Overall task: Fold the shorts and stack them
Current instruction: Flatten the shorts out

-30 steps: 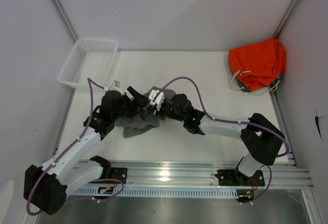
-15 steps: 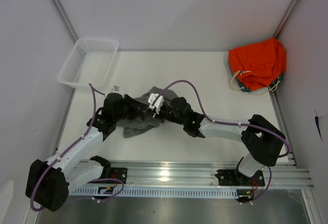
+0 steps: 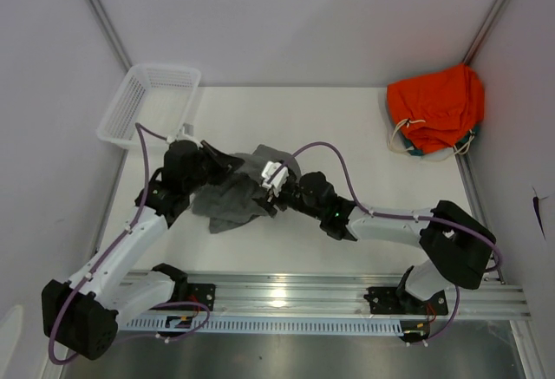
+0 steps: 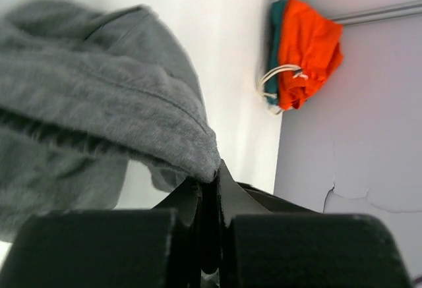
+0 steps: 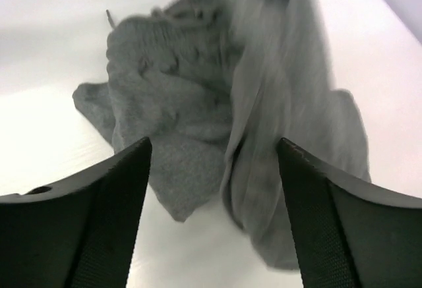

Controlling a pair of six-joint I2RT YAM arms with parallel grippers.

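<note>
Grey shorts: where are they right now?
In the top view the grey shorts sit bunched left of the table's centre, between both grippers. The left gripper pinches a fold; the open right gripper faces them, not gripping.

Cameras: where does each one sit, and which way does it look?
Top: above and behind, looking down on the table; left arm and right arm show.
Left wrist: on the left gripper, shut on the grey shorts, facing the orange garment.
Right wrist: on the right gripper, jaws open, facing the shorts.
Shared: all three see the shorts.
</note>
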